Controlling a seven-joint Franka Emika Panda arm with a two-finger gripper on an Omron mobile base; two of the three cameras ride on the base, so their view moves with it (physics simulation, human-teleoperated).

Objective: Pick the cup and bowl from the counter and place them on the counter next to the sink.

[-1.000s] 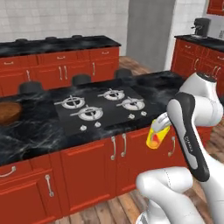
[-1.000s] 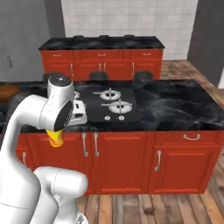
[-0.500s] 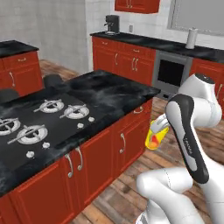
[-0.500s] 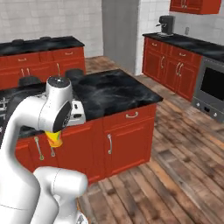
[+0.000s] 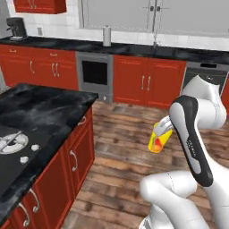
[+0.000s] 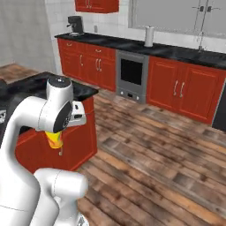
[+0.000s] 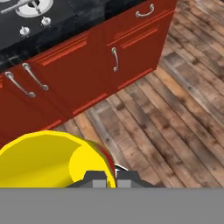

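Carrying step: white arm's gripper (image 7: 107, 176) is clamping its fingers (image 7: 95, 176) together on the rim of the small yellow cylindrical cup (image 5: 158, 139), which is hanging below them over wooden floor. Next move, by my judgement, is reaching the far glossy black marble counter (image 5: 134, 48) beside the sink.

Cup (image 5: 157, 141), yellow with orange-red patch, held in gripper (image 5: 162, 130) above wooden floor (image 5: 120, 147); island counter (image 5: 42, 112) at left.
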